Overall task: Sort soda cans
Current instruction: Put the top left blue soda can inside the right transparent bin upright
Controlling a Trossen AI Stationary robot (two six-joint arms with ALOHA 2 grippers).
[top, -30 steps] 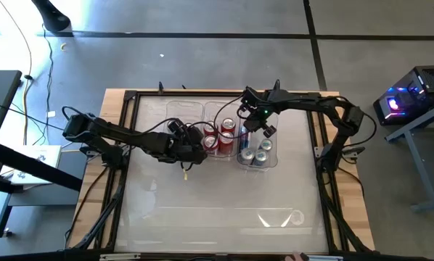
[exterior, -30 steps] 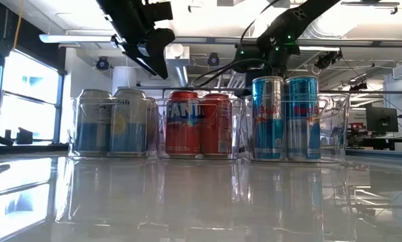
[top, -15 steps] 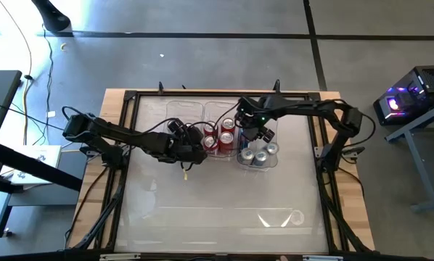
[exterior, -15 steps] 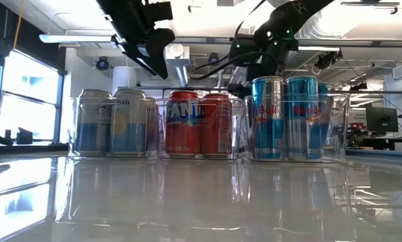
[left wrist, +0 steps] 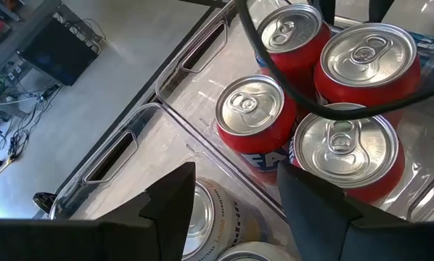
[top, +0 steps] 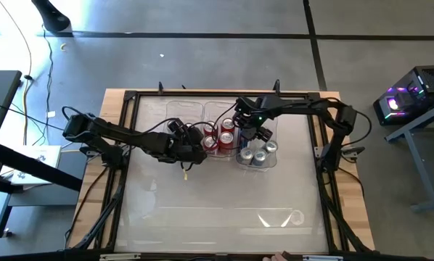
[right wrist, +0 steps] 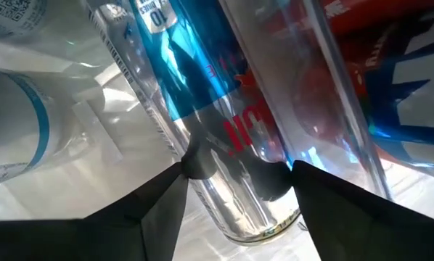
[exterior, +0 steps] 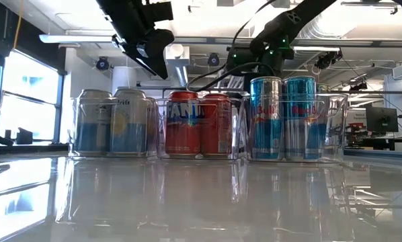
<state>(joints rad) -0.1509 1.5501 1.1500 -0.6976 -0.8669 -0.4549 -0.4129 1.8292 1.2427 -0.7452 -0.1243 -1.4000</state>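
Now the right gripper (top: 252,130), opening, is lowering around a blue can (right wrist: 224,123) in the right-hand bin (exterior: 332,128)

— Arms? 
— Two, black, jointed, with thin black cables looped alongside; a green light glows on the right arm (top: 304,109).
— Grippers? 
— Left gripper (left wrist: 235,210): two flat, dark, angular fingers.

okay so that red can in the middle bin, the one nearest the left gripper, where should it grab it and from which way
Grip the red can across its upper side wall just below the silver top, coming straight down from above. It stands upright, packed against three other red cans inside the clear middle bin, whose walls probably block a sideways approach. The left gripper is open above the bins.
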